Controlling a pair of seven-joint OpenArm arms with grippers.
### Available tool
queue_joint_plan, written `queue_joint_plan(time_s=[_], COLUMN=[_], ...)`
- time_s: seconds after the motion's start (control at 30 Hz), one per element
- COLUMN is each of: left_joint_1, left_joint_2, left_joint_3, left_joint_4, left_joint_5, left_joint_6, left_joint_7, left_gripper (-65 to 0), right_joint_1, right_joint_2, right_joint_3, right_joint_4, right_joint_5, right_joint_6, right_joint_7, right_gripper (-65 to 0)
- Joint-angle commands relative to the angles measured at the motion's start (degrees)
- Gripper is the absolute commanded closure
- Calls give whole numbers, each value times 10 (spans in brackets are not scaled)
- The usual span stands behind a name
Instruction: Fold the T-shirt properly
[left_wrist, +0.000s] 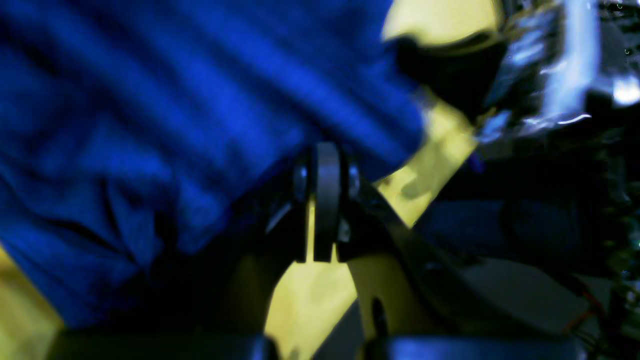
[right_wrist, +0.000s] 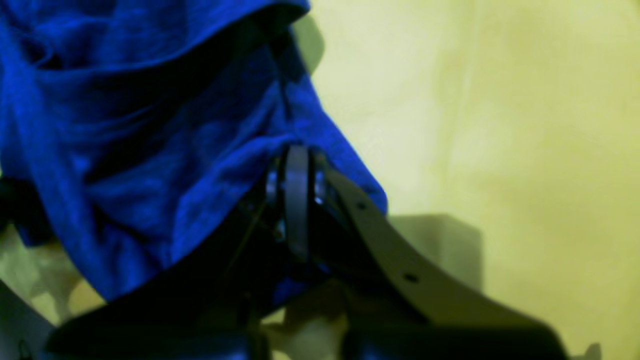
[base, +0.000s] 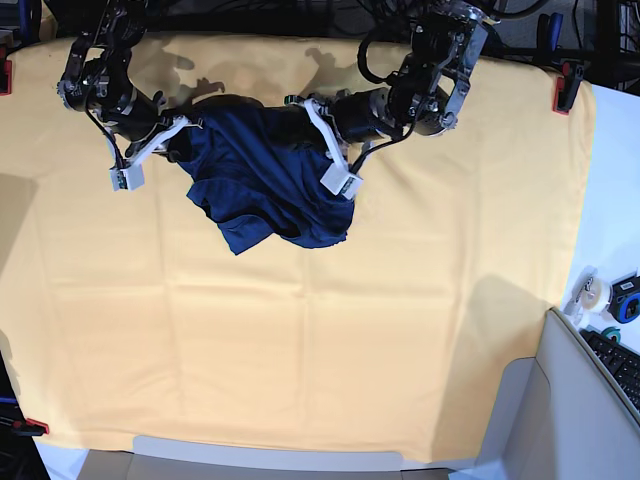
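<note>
The dark navy T-shirt (base: 265, 180) lies bunched and creased at the back middle of the table, stretched between my two grippers. My left gripper (base: 318, 135) is shut on the shirt's right upper edge. In the left wrist view the fingertips (left_wrist: 327, 150) pinch blue fabric (left_wrist: 175, 125). My right gripper (base: 183, 132) is shut on the shirt's left upper edge. In the right wrist view the fingertips (right_wrist: 297, 152) bite into a fold of the fabric (right_wrist: 150, 150). The shirt's lower part sags to the front in a rumpled lump.
A pale yellow cloth (base: 300, 340) covers the table, held by red clamps at the back right (base: 568, 85) and the front left (base: 30, 427). Tape rolls (base: 592, 290) and a keyboard (base: 620, 365) sit off the right edge. A grey panel (base: 560, 420) stands at the front right.
</note>
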Motion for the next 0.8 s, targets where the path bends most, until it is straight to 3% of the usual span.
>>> queue_joint_plan(time_s=[0.0,0.17,0.33,0.4,0.6,0.77], left_joint_1=[-20,-27,-6,3,37,55], left_joint_2=[6,6,-21,-37,-81,-84], left_joint_3=[0,-3,0,0,-3,-2], left_joint_4=[-1,-26,-25,-15,36,41], left_joint_5=[-8,41,110,112,112,112], left_joint_6=[-5,0,114,134,142,143], left_joint_7=[-16,-10,-10,-10,-10,-10], left_gripper=[0,0,0,0,0,0], right_joint_1=[3,4,0,2,13,14], right_joint_2=[1,1,2,0,-16,-16], right_joint_3=[0,4,37,65,150,176], right_joint_4=[8,8,8,8,4,-1], right_joint_5=[3,-20,-55,-60,-62,-58], right_joint_6=[2,0,-3,-3,-4,-4], right_joint_7=[8,8,37,37,37,36], right_gripper=[0,0,0,0,0,0])
